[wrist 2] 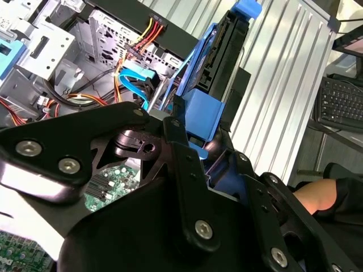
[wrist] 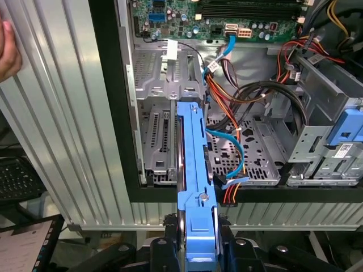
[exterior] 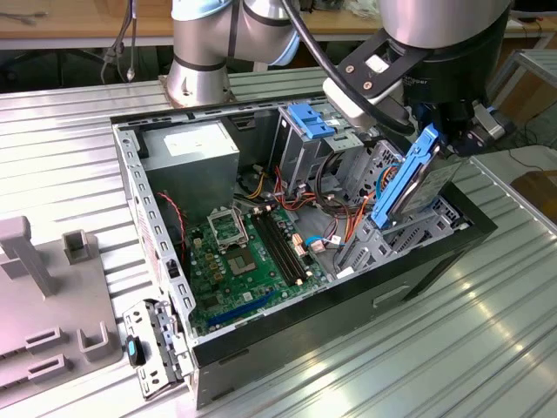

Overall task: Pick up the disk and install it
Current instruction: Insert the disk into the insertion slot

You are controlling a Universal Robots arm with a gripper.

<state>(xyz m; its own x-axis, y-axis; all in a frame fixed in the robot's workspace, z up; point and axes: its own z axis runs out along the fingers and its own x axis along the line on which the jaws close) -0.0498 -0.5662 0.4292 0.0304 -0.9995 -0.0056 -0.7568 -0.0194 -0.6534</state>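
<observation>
While I scan from the exterior view's left, grey plastic fixture blocks (exterior: 35,261) sit on a flat plate, matte and square-edged. All of it rests on a ribbed aluminium table (exterior: 70,157).

One open computer case (exterior: 287,322) comes next, black-walled with bare steel edges. At its far left corner is one grey power supply box (exterior: 191,152) with a white sticker. Near of that lies one green motherboard (exterior: 235,261), with long black slots beside the socket. Right of centre, far side, stands one drive cage (exterior: 306,122) of folded steel with a blue plastic top. Red, orange and yellow wires tangle around it, and the first wrist view shows one flat blue cable (wrist: 235,150).

At the right end of the case, the disk (exterior: 409,178) hangs tilted on edge, a flat grey slab edged by a glossy blue rail. Its lower end sits at the mouth of the perforated steel bay; I cannot tell whether it touches. The black gripper (wrist: 197,252) has its fingers (wrist: 170,249) clamped on either side of the disk's upper end, and the second wrist view shows the same grip on the disk (wrist 2: 224,51).

One person's hand (wrist: 7,51) shows beyond the table's edge in the first wrist view.
</observation>
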